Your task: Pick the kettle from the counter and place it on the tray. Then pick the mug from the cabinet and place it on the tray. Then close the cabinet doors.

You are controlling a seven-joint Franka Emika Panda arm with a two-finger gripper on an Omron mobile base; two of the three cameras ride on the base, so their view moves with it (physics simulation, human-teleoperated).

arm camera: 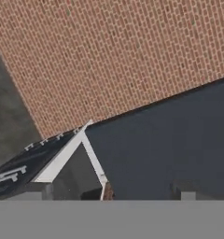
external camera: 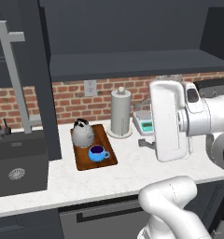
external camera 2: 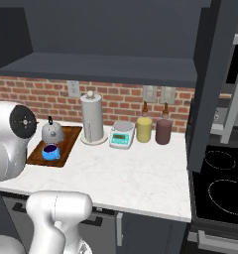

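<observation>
Kettle [external camera: 83,132] and mug [external camera: 98,152] sit on the tray [external camera: 109,156] (both done), so my tool [arm camera: 111,193], wide open and empty, must next reach a cabinet door [external camera: 39,74] to swing it shut.

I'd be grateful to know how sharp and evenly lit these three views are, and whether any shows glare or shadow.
Left base view: flat, even light, slightly soft; the kettle and mug on the tray cast only faint shadows, no glare. Right base view: the same, the cabinet interior dim. Hand view: brick wall crisp, tilted; the foreground blurred.
</observation>
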